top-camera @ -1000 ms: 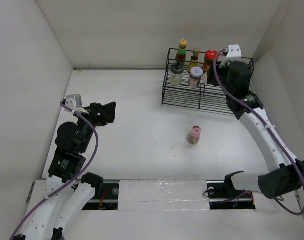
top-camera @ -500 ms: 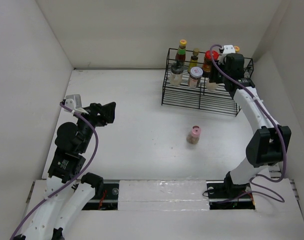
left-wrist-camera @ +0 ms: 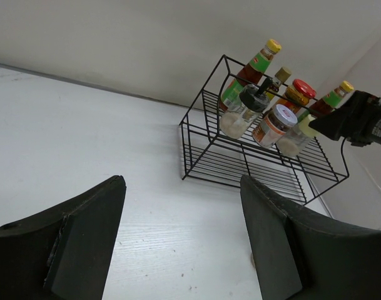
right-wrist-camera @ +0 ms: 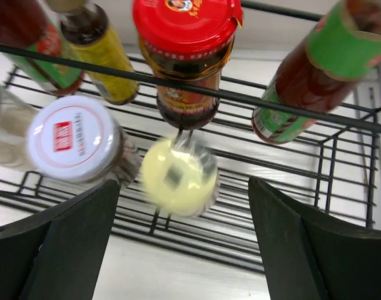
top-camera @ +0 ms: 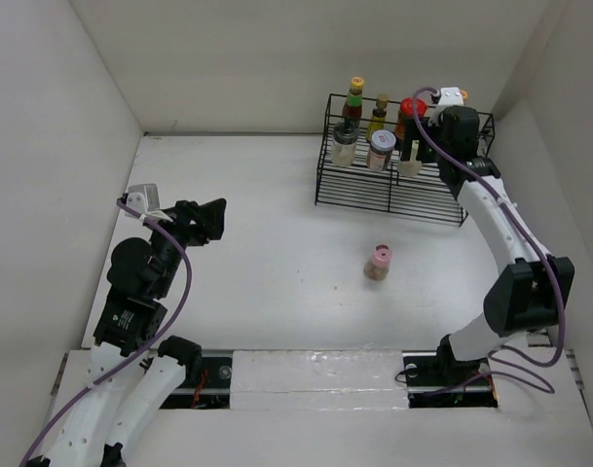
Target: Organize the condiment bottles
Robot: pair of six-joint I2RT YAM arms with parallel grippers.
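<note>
The pink-capped shaker (top-camera: 378, 263) is standing upright alone on the table (top-camera: 277, 233), well apart from the black wire rack (top-camera: 393, 192), where the grey-capped shaker (top-camera: 345, 146), silver-lidded jar (top-camera: 380, 148) and cream shaker (top-camera: 409, 161) are sitting in front of the yellow-capped sauce bottle (top-camera: 354, 100), slim dark bottle (top-camera: 378, 115), red-lidded jar (top-camera: 410, 108) and green-labelled bottle (right-wrist-camera: 321, 62).
</note>
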